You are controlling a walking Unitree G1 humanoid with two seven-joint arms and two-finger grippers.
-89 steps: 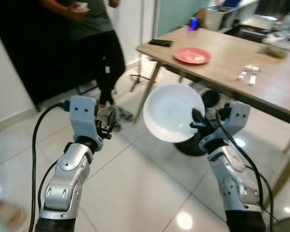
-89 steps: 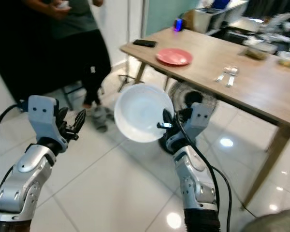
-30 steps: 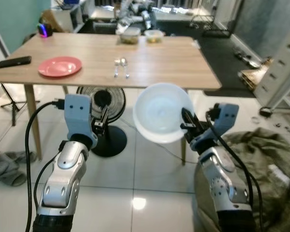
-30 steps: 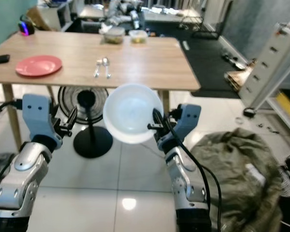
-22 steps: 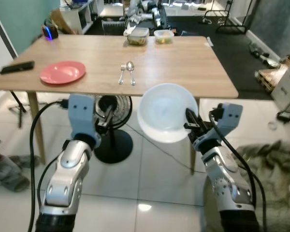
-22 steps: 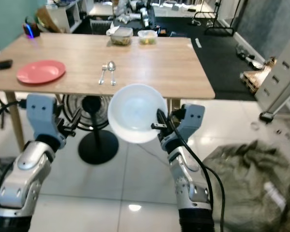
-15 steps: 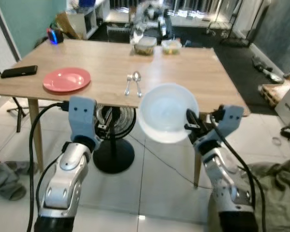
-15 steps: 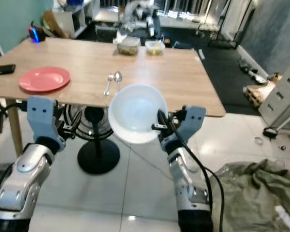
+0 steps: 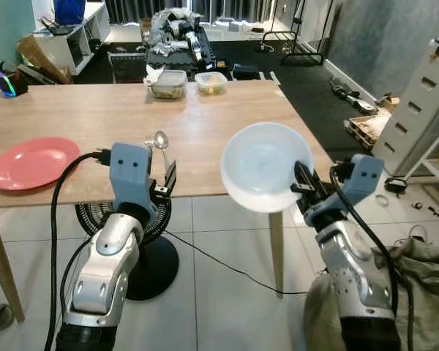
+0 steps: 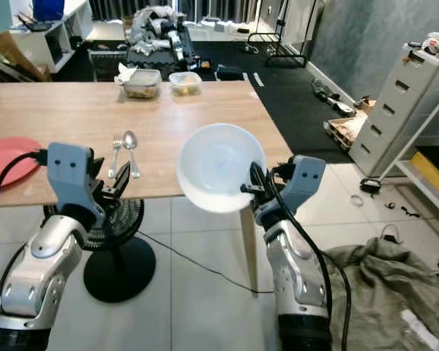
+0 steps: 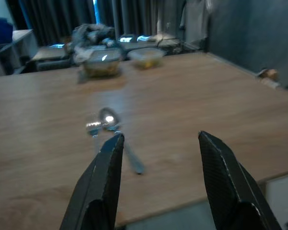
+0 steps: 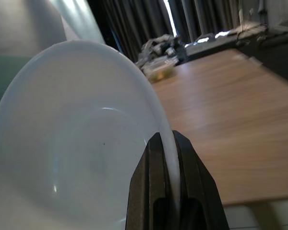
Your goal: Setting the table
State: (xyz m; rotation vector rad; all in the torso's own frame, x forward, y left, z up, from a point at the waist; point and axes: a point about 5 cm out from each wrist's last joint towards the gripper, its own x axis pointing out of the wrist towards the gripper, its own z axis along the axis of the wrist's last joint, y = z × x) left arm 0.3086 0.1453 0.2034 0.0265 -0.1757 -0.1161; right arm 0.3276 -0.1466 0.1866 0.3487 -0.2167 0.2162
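Observation:
My right gripper (image 9: 303, 191) is shut on the rim of a white bowl (image 9: 265, 166), held tilted in the air off the near right corner of the wooden table (image 9: 227, 124). In the right wrist view the fingers (image 12: 169, 191) pinch the bowl's rim (image 12: 67, 143). A pink plate (image 9: 31, 162) lies at the table's near left. A fork and spoon (image 9: 159, 144) lie near the front edge, also seen in the left wrist view as the spoon (image 11: 116, 132). My left gripper (image 9: 168, 179) is open and empty, held before the table's edge by the cutlery.
Two food containers (image 9: 187, 83) stand at the table's far side. A floor fan (image 9: 150, 256) with a cable stands under the table. A grey drawer unit (image 9: 424, 95) is at the right, and olive cloth (image 9: 417, 278) lies on the tiled floor by it.
The camera has closed in and swung right, so the table now sits nearer and the plate further left. The bowl stays in my right gripper; the left stays open.

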